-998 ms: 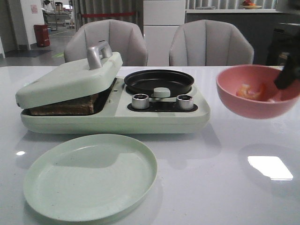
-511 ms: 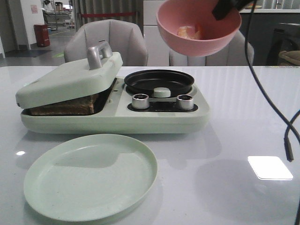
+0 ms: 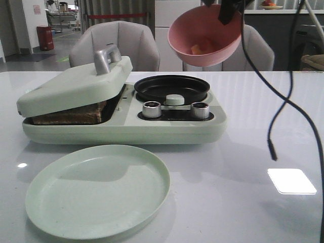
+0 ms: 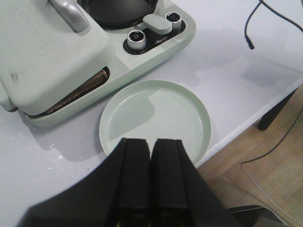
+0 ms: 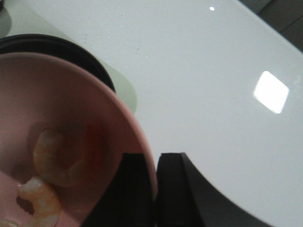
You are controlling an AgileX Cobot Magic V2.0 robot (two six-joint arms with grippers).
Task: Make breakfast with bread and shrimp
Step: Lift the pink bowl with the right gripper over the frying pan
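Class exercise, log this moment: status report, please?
Right gripper shut on pink bowl, tilted over black round pan. Curled pale shrimp inside bowl. Left gripper shut, empty. Nothing in the way.

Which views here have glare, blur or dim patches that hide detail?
Front view: a bright window reflection on the table; the pink bowl interior is shadowed, so the shrimp show only as an orange smudge. Right wrist view: soft focus, with the same kind of glare patch on the table. Left wrist view: evenly lit and sharp on the green plate.
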